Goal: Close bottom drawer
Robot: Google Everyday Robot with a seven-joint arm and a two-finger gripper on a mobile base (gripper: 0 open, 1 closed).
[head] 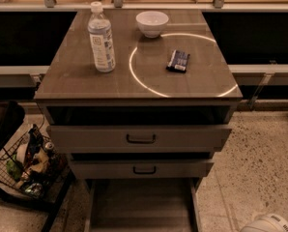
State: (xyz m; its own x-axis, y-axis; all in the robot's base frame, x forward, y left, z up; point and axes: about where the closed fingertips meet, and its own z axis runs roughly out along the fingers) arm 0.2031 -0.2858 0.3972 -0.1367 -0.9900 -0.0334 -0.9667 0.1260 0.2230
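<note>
The bottom drawer (pixel 141 204) is the lowest of the cabinet's three. It stands pulled far out towards me, and its flat bare floor and thin side walls show. Above it the middle drawer (pixel 141 168) with a small dark handle is slightly out. The top drawer (pixel 139 138) with a dark loop handle is out further. My gripper (pixel 268 224) shows only as a white rounded piece at the bottom right corner, low over the floor, to the right of the bottom drawer and apart from it.
On the cabinet top (pixel 76 81) stand a water bottle (pixel 101 38), a white bowl (pixel 152 22) and a dark snack packet (pixel 178 61). A wire basket of items (pixel 25 166) sits on the floor at the left. Speckled floor (pixel 255 163) lies to the right.
</note>
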